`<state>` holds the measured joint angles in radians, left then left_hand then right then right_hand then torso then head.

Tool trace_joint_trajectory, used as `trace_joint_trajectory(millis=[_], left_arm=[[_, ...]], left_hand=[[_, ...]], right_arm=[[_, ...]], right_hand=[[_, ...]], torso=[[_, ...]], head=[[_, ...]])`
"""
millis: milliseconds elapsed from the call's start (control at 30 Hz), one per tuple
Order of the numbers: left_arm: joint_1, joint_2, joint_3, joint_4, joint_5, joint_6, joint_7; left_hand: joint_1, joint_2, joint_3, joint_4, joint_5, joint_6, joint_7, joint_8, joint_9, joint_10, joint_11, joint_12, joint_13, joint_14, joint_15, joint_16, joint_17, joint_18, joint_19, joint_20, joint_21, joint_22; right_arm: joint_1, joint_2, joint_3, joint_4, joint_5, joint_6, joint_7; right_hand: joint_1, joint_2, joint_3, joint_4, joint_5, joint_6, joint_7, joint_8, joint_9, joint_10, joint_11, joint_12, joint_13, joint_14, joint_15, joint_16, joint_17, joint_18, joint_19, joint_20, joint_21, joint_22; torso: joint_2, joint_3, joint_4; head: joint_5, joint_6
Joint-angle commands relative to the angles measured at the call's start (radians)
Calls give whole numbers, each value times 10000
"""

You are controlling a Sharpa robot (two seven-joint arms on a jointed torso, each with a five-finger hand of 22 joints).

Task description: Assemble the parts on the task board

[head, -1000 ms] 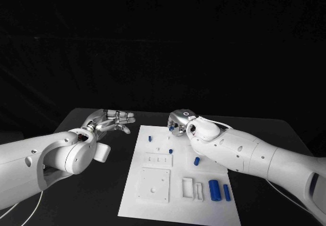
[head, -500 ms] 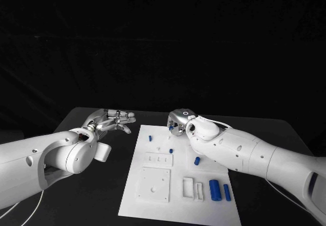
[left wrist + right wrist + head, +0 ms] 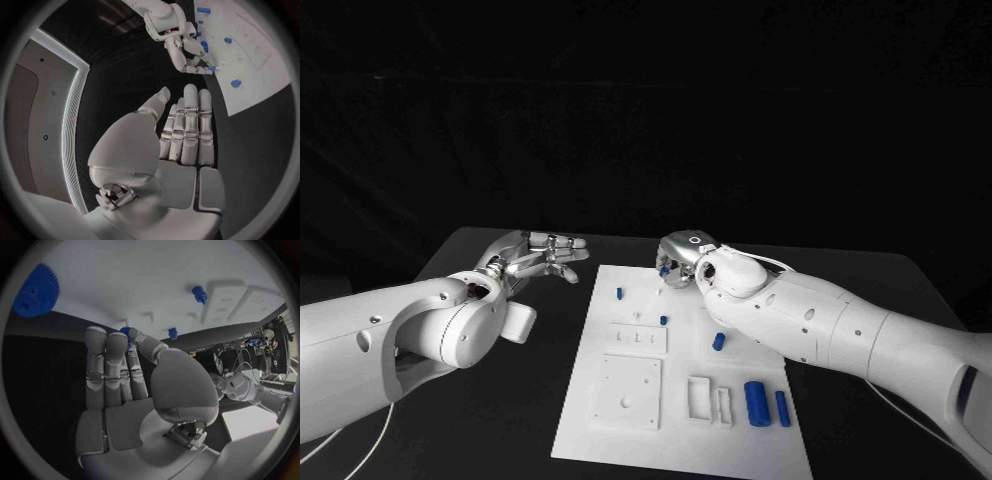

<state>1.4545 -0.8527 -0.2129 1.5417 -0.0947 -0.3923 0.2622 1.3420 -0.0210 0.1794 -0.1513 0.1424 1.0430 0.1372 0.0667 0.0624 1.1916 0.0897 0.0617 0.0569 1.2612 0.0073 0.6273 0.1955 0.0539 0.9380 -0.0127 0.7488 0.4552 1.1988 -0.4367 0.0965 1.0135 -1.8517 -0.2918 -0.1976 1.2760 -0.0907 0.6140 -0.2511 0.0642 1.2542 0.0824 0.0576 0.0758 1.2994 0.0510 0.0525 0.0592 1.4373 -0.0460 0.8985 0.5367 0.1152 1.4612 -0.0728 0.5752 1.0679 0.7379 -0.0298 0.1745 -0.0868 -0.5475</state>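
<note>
Fingertips of the right hand (image 3: 681,262) pinch a small blue part (image 3: 127,332) at the far end of the task board (image 3: 629,428); in the right wrist view the thumb bends across to meet the straight, close-set fingers (image 3: 106,365) with the blue piece caught between them. The left wrist view shows the same hand from the other side, its tips closed round a blue piece (image 3: 204,46) just above the white plate.

The left hand (image 3: 535,258) hovers over the black table (image 3: 473,245) beside the board's far left corner, well apart from the right hand. It holds nothing; its fingers (image 3: 189,125) lie straight and side by side, the thumb angled a little away.

A blue gear (image 3: 36,290) rests on the board just beyond the right hand's fingers. Nearer the robot than that hand, a small blue peg (image 3: 617,294) stands by the board's left edge, another (image 3: 664,320) sits mid-board, and two blue cylinders (image 3: 757,404) lie side by side at the near right corner, next to white slotted blocks (image 3: 705,398)
</note>
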Motion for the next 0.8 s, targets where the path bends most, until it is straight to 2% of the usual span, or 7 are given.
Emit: trace_joint_trajectory(millis=[33, 400, 800], left_arm=[[32, 9, 11, 16, -35, 123, 41], [32, -8, 11, -1, -36, 107, 37], [33, -17, 11, 4, -37, 98, 30]], left_hand=[[4, -11, -57, 1, 41, -37, -11, -9, 8, -62, 7, -29, 13, -76, 12, 47, -9, 199, -26, 35, 11, -9], [5, -13, -64, -1, 43, -32, -10, -7, 9, -81, 12, -29, 13, -78, 14, 51, -17, 201, -33, 37, 30, -21], [10, -14, -70, -4, 43, -30, -10, -7, 9, -103, 19, -29, 13, -83, 18, 50, -24, 203, -42, 41, 38, -34]], right_arm=[[-76, -39, -46, -6, -179, 508, -100], [-85, -121, -48, 123, -249, 187, -184], [-90, -135, -48, 165, -259, 126, -190]], right_hand=[[-2, 60, -45, -39, 52, 14, 41, 63, 5, 129, -136, 56, 11, -23, -57, -49, -15, 111, 93, -14, -58, 47], [-41, -6, -72, -45, 231, 65, 24, 63, 9, 172, -152, 56, 11, -24, -81, -45, 0, 119, 137, -38, -126, 140], [-20, -20, -158, -34, 227, 73, 23, 61, 5, 178, -156, 56, 11, -21, -79, -44, 10, 121, 160, -36, -204, 201]], torso=[[7, 4, 3], [14, -3, 2], [27, -9, -3]], head=[[7, 6], [26, 29], [22, 45]])
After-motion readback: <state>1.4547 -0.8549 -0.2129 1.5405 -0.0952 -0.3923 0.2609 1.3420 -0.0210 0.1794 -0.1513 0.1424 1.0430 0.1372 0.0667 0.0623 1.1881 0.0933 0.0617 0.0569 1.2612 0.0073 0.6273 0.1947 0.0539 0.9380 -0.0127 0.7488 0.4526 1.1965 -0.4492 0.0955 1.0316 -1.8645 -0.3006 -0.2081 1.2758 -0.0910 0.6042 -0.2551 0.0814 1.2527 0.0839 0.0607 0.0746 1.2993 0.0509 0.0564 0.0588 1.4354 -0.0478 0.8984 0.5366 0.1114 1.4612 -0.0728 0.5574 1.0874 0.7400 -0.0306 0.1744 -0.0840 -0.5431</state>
